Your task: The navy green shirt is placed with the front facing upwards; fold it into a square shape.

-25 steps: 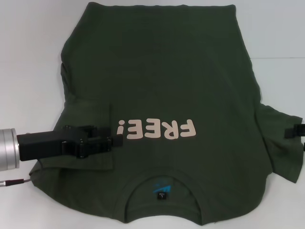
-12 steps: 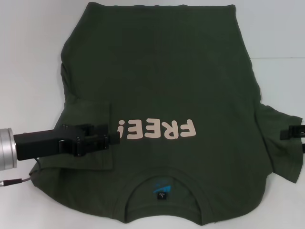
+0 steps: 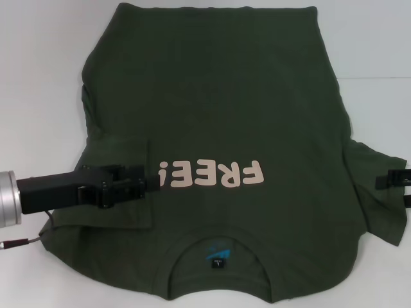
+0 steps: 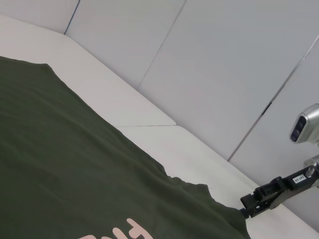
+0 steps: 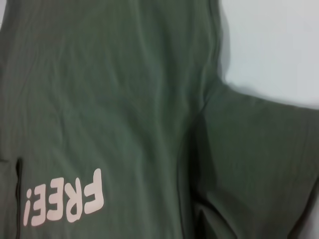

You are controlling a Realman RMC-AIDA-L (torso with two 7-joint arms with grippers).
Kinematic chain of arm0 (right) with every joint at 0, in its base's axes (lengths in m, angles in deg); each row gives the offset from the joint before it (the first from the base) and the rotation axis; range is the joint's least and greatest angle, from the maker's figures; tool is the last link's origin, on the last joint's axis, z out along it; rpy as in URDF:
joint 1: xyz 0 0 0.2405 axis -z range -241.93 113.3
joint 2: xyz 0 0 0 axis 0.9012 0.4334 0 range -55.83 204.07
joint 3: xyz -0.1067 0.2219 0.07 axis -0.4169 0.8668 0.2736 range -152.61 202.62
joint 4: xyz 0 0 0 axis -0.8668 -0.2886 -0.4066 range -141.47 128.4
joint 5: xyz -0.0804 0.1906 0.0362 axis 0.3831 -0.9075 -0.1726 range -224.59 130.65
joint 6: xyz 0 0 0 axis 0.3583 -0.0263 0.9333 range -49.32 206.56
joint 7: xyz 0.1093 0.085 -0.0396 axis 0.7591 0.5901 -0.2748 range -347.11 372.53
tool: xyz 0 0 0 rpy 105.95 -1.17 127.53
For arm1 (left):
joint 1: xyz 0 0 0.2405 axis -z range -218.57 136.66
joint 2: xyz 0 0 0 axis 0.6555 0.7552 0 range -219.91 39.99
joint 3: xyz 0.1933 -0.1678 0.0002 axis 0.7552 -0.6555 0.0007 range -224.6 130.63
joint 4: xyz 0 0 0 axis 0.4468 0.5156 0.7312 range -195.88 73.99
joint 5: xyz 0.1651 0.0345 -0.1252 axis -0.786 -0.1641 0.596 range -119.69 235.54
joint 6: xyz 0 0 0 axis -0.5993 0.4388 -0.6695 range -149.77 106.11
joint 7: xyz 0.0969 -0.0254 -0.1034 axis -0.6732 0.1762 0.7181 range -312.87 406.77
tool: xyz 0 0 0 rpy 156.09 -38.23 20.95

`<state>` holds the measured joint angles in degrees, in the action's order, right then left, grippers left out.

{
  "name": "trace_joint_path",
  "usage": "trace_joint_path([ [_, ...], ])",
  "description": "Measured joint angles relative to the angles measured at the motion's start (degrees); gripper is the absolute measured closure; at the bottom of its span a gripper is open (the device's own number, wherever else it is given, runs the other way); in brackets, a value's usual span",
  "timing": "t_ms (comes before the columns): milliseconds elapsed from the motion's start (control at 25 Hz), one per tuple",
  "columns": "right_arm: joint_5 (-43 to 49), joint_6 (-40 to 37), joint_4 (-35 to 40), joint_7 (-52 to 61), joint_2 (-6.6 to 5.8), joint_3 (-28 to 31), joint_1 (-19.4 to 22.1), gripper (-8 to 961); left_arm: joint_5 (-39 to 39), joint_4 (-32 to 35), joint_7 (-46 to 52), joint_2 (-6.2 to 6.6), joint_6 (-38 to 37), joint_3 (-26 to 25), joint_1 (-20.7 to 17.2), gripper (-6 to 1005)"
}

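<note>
The navy green shirt lies front up on the white table, its collar nearest me and the pink "FREE!" lettering upside down. Its left sleeve is folded inward over the chest. My left gripper hovers over that folded sleeve, its tip at the fold's inner edge beside the lettering. The right sleeve still lies spread outward. My right gripper sits at that sleeve's outer edge and shows from afar in the left wrist view. The right wrist view shows the shirt body and the right sleeve.
Bare white table surrounds the shirt on the left, right and far sides. Grey wall panels rise behind the table. A blue label sits inside the collar.
My left gripper has drawn back a little to the left along the folded sleeve, which stays in place. The right gripper has hardly shifted.
</note>
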<state>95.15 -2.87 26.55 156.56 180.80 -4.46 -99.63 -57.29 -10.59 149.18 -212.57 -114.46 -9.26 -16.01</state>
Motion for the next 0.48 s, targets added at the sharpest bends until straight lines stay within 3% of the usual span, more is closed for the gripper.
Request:
trace_joint_path([
  [480,0.1,-0.6,-0.4,0.5,0.11,-0.7,-0.2,108,0.0,-0.1,-0.2,-0.34,0.9,0.0,0.4,399],
])
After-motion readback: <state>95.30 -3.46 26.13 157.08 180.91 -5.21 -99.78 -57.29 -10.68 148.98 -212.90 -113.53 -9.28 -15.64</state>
